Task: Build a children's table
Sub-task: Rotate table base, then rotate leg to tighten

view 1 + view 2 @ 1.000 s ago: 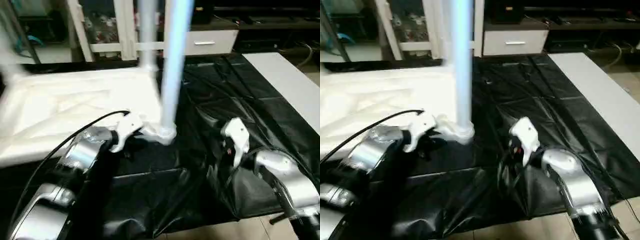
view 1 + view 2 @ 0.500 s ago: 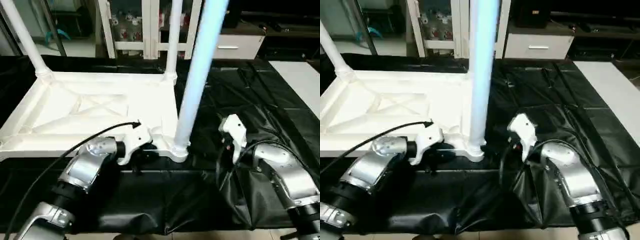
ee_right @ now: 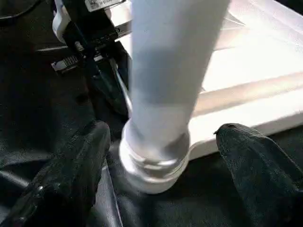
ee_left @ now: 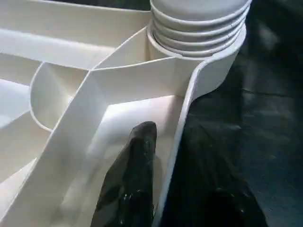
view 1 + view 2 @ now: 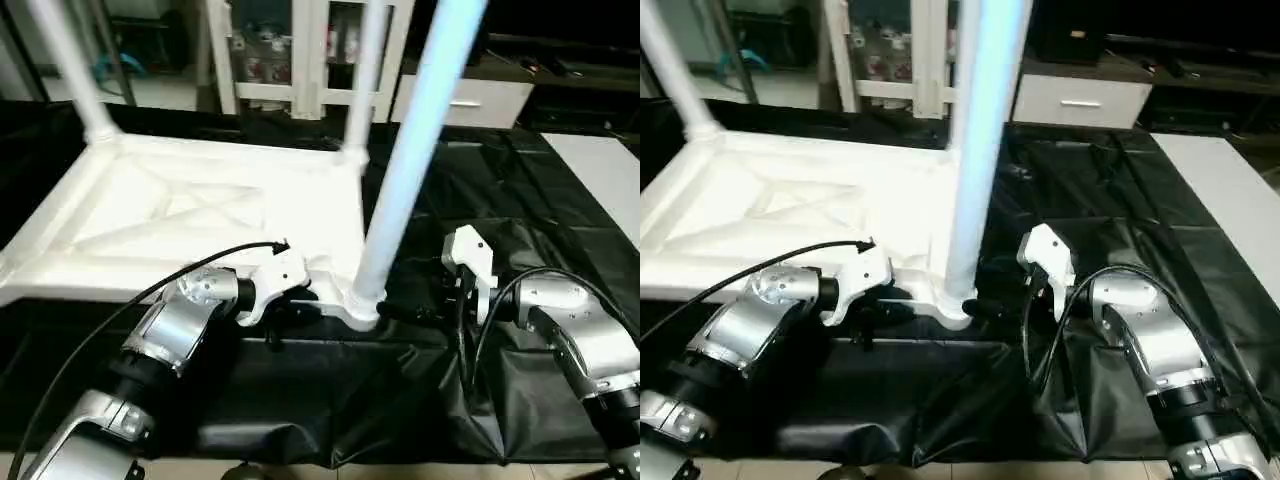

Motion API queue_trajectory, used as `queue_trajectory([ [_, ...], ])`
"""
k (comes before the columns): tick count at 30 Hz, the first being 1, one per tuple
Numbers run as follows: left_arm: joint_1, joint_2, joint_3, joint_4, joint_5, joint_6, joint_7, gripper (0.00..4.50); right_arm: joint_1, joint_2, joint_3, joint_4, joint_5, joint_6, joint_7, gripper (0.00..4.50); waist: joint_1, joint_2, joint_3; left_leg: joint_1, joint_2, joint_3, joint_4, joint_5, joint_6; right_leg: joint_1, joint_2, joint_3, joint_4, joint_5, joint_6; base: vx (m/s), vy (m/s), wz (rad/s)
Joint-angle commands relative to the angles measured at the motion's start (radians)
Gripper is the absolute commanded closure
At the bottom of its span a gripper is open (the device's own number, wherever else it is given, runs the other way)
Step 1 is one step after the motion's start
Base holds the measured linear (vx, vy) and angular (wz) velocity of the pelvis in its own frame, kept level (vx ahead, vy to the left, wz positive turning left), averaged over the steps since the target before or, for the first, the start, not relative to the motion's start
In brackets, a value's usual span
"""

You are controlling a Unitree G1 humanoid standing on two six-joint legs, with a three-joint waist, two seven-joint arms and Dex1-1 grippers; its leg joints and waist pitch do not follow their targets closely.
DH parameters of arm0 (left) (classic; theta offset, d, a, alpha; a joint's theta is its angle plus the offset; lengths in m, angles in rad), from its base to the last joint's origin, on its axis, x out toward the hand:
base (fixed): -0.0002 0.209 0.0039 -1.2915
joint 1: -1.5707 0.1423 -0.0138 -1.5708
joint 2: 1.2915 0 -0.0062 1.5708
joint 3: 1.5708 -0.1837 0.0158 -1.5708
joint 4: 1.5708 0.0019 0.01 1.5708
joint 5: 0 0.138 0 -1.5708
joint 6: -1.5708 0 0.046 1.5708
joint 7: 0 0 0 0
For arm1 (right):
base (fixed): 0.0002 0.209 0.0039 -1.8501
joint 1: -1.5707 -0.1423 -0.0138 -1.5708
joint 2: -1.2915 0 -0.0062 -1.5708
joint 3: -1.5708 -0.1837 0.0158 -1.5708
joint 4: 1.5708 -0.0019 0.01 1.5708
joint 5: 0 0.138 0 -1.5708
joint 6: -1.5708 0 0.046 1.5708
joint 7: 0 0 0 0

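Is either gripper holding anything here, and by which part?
The left gripper pinches the tabletop's edge wall beside the near corner socket. The right gripper, open, straddles the leg's base, holding nothing.

light is even and fairly bright from overhead on my head cameras. the white table top (image 5: 200, 215) runs close to washed out, and the black cover (image 5: 520, 200) throws soft sheen along its creases. the near leg (image 5: 420, 140) takes a bluish cast. my right wrist feed is soft, the leg (image 3: 170, 80) blurred up close.
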Motion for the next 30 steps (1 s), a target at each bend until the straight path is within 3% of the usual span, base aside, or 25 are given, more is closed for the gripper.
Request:
queue_trajectory([
  [1,-0.057,-0.020,-0.026,0.015,-0.037,0.021,-0.085,3.10,-0.002,-0.017,0.004,-0.009,0.000,-0.010,0.016,0.53,-0.010,0.000,-0.062,0.028,0.058,-0.020,-0.072,-0.097,0.068,0.030,-0.051,0.029,-0.057,-0.029,-0.271,0.000,0.000,0.00],
  [2,-0.078,-0.015,-0.027,0.020,-0.040,0.024,-0.110,3.02,0.005,-0.022,0.005,-0.020,0.001,-0.005,0.021,0.53,-0.004,0.004,-0.062,0.031,0.057,-0.020,-0.072,-0.106,0.058,0.029,-0.051,0.029,-0.056,-0.033,-0.273,0.000,0.000,0.00],
  [4,-0.108,-0.005,-0.034,0.036,-0.029,-0.012,-0.128,2.88,0.018,-0.030,0.006,-0.040,0.006,0.004,0.031,0.53,-0.006,-0.003,-0.063,0.022,0.059,-0.024,-0.073,-0.102,0.050,0.039,-0.055,0.028,-0.051,-0.011,-0.277,0.000,0.000,0.00],
  [5,-0.130,0.000,-0.039,0.059,-0.013,-0.047,-0.129,2.75,0.027,-0.036,0.007,-0.052,0.007,0.007,0.037,0.53,-0.004,0.008,-0.064,0.025,0.058,-0.025,-0.072,-0.102,0.049,0.036,-0.053,0.028,-0.053,-0.001,-0.274,0.000,0.000,0.00],
  [8,-0.152,0.005,-0.043,0.087,0.000,-0.074,-0.132,2.73,0.033,-0.041,0.007,-0.056,0.006,0.004,0.045,0.53,-0.008,0.000,-0.066,0.018,0.058,-0.026,-0.070,-0.090,0.053,0.044,-0.058,0.027,-0.049,0.040,-0.283,0.000,0.000,0.00],
  [13,-0.216,0.012,-0.076,0.196,0.031,-0.202,-0.184,2.73,0.052,-0.054,0.001,-0.063,0.003,-0.003,0.061,0.53,-0.016,0.019,-0.064,0.020,0.058,-0.028,-0.072,-0.135,0.034,0.046,-0.057,0.027,-0.054,0.004,-0.283,0.000,0.000,0.00],
  [14,-0.230,0.006,-0.074,0.214,0.030,-0.207,-0.188,2.73,0.055,-0.054,0.000,-0.068,0.004,-0.002,0.061,0.53,-0.017,0.015,-0.064,0.019,0.057,-0.028,-0.072,-0.133,0.034,0.048,-0.056,0.027,-0.055,0.009,-0.283,0.000,0.000,0.00],
  [15,-0.242,0.003,-0.076,0.228,0.030,-0.216,-0.196,2.73,0.061,-0.056,-0.001,-0.075,0.003,-0.001,0.059,0.53,-0.019,0.025,-0.067,0.018,0.058,-0.029,-0.070,-0.127,0.031,0.049,-0.057,0.027,-0.050,0.037,-0.292,0.000,0.000,0.00],
  [16,-0.254,0.002,-0.081,0.245,0.031,-0.224,-0.204,2.73,0.067,-0.057,-0.001,-0.084,0.003,0.002,0.057,0.53,-0.022,0.021,-0.067,0.018,0.058,-0.027,-0.070,-0.129,0.033,0.049,-0.055,0.026,-0.052,0.043,-0.295,0.000,0.000,0.00],
  [23,-0.268,0.021,-0.121,0.294,0.064,-0.261,-0.240,2.73,0.087,-0.062,-0.007,-0.103,-0.001,0.004,0.051,0.53,-0.028,0.029,-0.063,0.015,0.061,-0.028,-0.071,-0.142,0.043,0.051,-0.060,0.027,-0.055,0.006,-0.311,0.000,0.000,0.00],
  [30,-0.264,0.036,-0.137,0.351,0.096,-0.303,-0.244,3.33,0.081,-0.052,-0.002,-0.105,-0.005,0.003,0.040,0.53,-0.029,0.036,-0.065,0.016,0.063,-0.028,-0.072,-0.146,0.040,0.048,-0.058,0.026,-0.053,0.016,-0.316,0.000,0.000,0.00],
])
